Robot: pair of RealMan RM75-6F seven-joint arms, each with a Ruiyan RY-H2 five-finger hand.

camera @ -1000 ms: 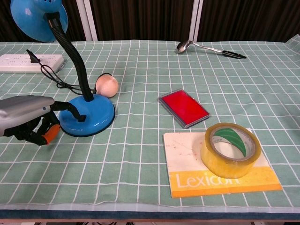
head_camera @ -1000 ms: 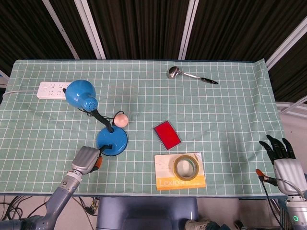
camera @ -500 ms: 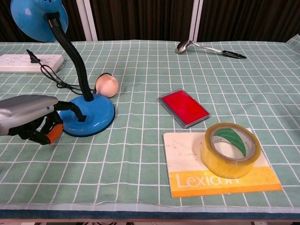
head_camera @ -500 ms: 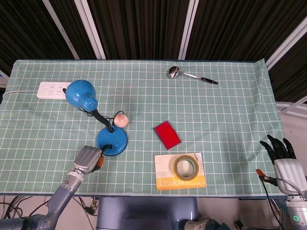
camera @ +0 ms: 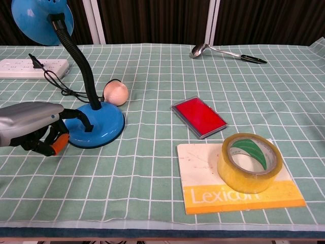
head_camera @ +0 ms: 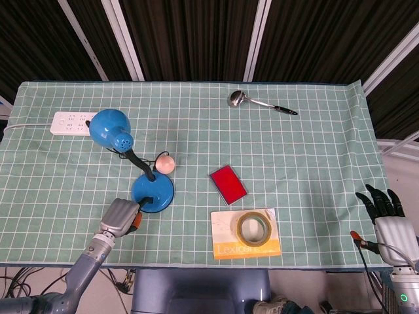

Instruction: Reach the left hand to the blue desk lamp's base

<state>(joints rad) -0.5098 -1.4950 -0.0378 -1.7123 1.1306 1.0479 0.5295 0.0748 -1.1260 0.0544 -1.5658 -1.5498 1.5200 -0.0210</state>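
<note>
The blue desk lamp stands at the table's left, its round base (head_camera: 152, 190) (camera: 99, 127) carrying a black gooseneck up to the blue shade (head_camera: 110, 129) (camera: 40, 18). My left hand (head_camera: 121, 216) (camera: 30, 127) lies low beside the base's near-left edge. Its silver back faces up and its dark fingers bend down toward the cloth, holding nothing. A dark index finger stretches over the base's rim and looks to touch the base. My right hand (head_camera: 386, 209) hangs off the table's right edge with fingers spread, seen only in the head view.
A peach ball (camera: 116, 92) sits just behind the base, beside the lamp's cord. A white power strip (head_camera: 71, 123) lies at the far left. A red case (camera: 199, 117), a tape roll (camera: 249, 161) on a Lexicon pad (camera: 203, 168) and a spoon (head_camera: 260, 103) lie to the right.
My left hand has crept slightly rightward, closer to the lamp's base. The right hand and the objects have stayed still.
</note>
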